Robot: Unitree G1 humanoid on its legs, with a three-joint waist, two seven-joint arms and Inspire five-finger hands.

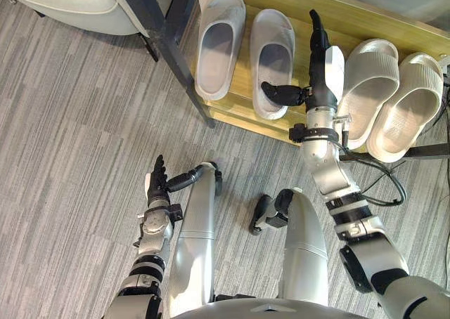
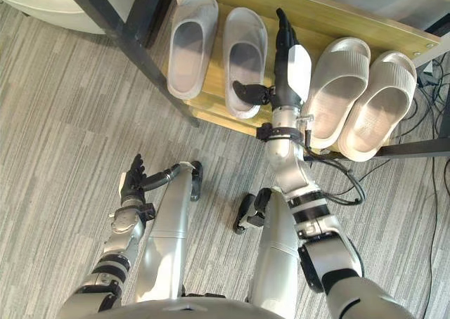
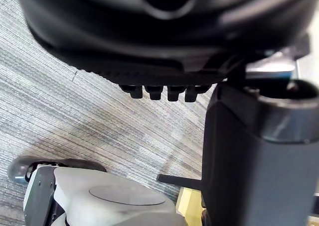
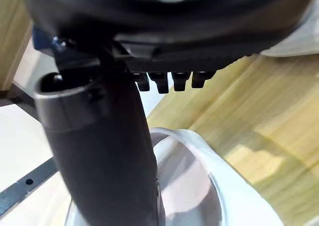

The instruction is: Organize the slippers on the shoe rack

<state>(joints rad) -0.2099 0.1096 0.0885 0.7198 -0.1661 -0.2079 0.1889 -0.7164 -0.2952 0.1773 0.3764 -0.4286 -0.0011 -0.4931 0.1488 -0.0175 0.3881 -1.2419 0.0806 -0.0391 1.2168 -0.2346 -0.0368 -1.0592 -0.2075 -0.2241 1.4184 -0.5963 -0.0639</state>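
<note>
Aligning, I'd say: my right hand [image 1: 322, 60] lies open, fingers straight, just right of a white slipper [image 1: 273, 55] on the rack [image 1: 365, 25]; my left hand [image 1: 157, 182] hangs relaxed, near. Next, I'd nudge it square.

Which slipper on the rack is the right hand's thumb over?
The second from the left: the pale grey slipper beside the beige pair. The thumb of the right hand lies across its heel.
</note>
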